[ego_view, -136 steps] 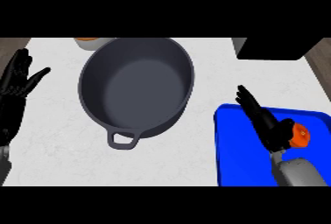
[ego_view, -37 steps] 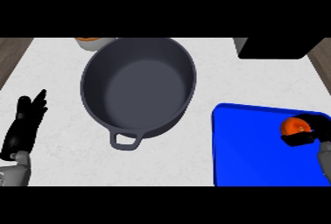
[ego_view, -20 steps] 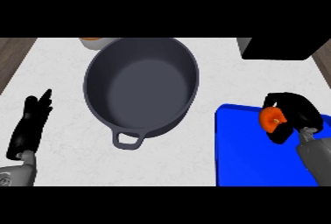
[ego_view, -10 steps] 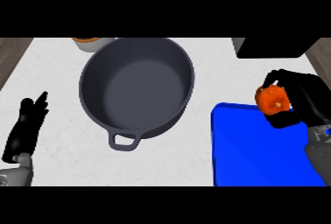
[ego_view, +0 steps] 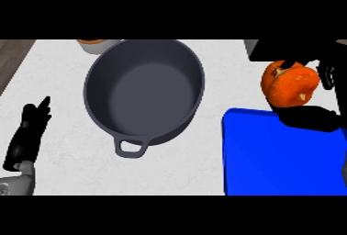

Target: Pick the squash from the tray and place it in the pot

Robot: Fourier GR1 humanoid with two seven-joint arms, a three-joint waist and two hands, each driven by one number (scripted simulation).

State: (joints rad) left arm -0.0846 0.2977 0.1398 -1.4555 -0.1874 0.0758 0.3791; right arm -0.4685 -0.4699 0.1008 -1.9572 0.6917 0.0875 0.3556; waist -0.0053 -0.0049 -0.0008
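Squash (ego_view: 291,84) gripped by the right robot hand (ego_view: 310,118).
The squash is enclosed by curled fingers and thumb and is seen over the tray's (ego_view: 284,160) 12 o'clock edge, at 3 o'clock from the pot (ego_view: 144,94). The left robot hand (ego_view: 30,133) is kept open, fingers straight, over the table (ego_view: 203,170) at 8 o'clock.

This is looking like a kitchen: a dark grey oval cast-iron pot (ego_view: 146,98) with a loop handle is sitting on a white marbled stone counter (ego_view: 193,170). A flat blue rectangular tray (ego_view: 284,158) is lying just right of the pot, and a black boxy object (ego_view: 288,49) is standing further beyond it on that side.
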